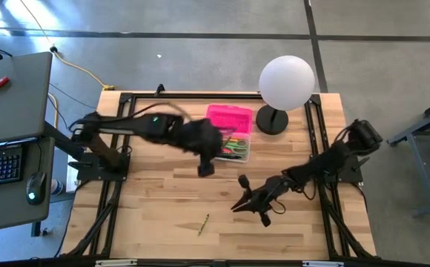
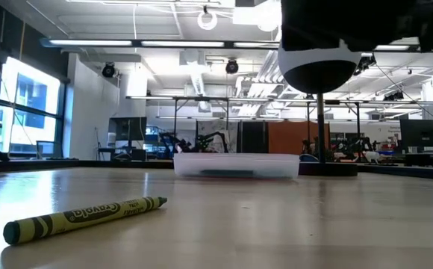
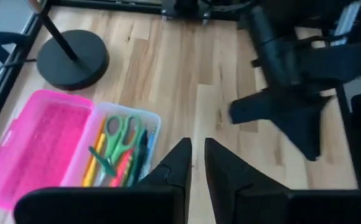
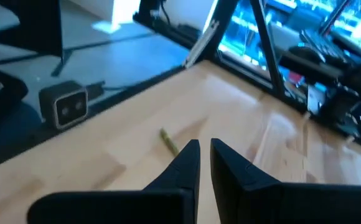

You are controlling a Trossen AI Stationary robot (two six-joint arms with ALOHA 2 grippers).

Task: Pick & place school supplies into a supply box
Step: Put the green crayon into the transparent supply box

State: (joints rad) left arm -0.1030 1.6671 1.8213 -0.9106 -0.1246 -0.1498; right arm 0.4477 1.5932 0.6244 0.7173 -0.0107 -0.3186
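Surface: light wooden table (image 1: 163, 200), framed by dark rails
Supply box (image 1: 233, 144): set at the far middle, pink lid (image 1: 228, 119) open
Lamp base (image 1: 273, 120): placed just beside the box
Olive crayon (image 1: 203, 223): laid alone near the front edge

One camera hangs above, looking straight down on the whole pale wooden table (image 1: 163, 200), while another sits at tabletop level, close behind an olive-green wax crayon (image 2: 86, 217), facing across to the room beyond. Each wrist camera looks past its own dark fingers: the left toward the clear plastic box with an open pink lid (image 3: 62, 152), the right toward that same crayon (image 4: 169, 142), which the overhead view shares.
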